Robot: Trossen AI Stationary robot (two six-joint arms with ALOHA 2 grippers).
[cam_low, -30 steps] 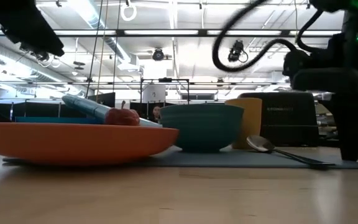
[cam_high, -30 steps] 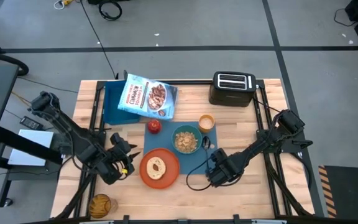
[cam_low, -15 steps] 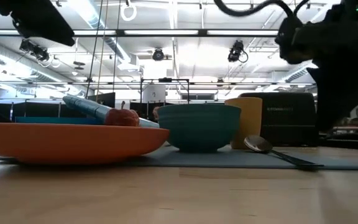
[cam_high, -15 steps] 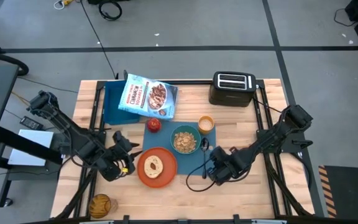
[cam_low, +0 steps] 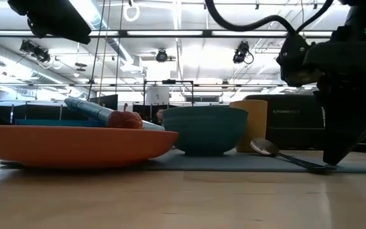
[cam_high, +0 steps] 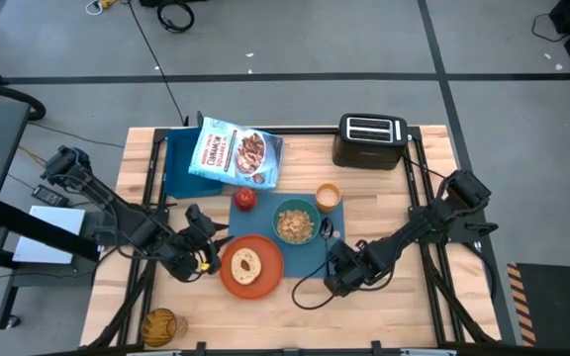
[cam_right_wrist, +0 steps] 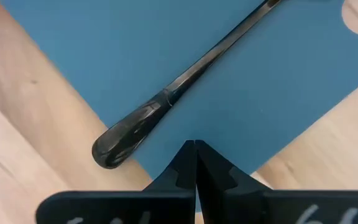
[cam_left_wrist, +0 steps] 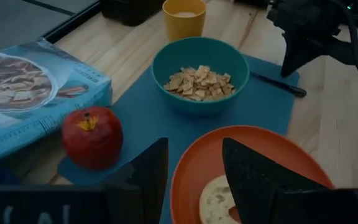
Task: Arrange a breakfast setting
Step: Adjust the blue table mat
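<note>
From my station I see the light wooden table (cam_high: 384, 307) carrying the flat blue rectangular placemat (cam_high: 305, 259) at its middle. At the mat's back left corner the blue cereal bag (cam_high: 234, 154) leans on a deep blue plastic bin (cam_high: 178, 158), and a black toaster (cam_high: 370, 141) stands well behind the mat.

The round orange plate (cam_high: 253, 265) overlaps the mat's front left, with the round bread piece (cam_high: 246, 264) on it. Behind it sits the teal bowl (cam_high: 296, 222) of cereal, the small orange cup (cam_high: 328, 196) just behind it on the right, the red apple (cam_high: 245, 199) at the mat's back left corner.

My right arm reaches in low from the right edge. Its right gripper (cam_right_wrist: 194, 160) points down at the mat's front right corner, fingers pressed together, just beside the handle end of the dark metal spoon (cam_right_wrist: 166, 99), not touching it. The left gripper (cam_left_wrist: 194, 168) hovers beside the plate's left rim, fingers apart, holding nothing.
</note>
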